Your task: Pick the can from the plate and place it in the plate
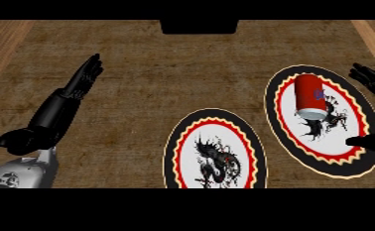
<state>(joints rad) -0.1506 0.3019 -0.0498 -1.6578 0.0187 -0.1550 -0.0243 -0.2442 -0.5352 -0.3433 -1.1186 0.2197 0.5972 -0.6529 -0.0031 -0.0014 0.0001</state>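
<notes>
Red cylindrical can (310, 95) with a pale band at its near end is sitting on the right-hand plate (273, 101), a round white one with a black rim, a red and yellow zigzag ring and a dark dragon picture. From my angle I honestly can't tell if it's standing up or lying down. It sits toward the far half of that plate, over the white middle, red end far and pale end near. My right hand (360, 142) is mostly cut off at the right edge: fingers show by the plate's far right rim, thumb over the near right rim, spread wide and not touching the can, so it's open and holding nothing. A second plate (173, 150) of the same design lies near me and to the left, just beside the first, nothing on it. My left hand (51, 116) is way over on the left of the brown textured counter (183, 66), fingers straight and pointing far, so it's open too, well apart from both plates. A dark block (199, 26) sits at the far edge.
</notes>
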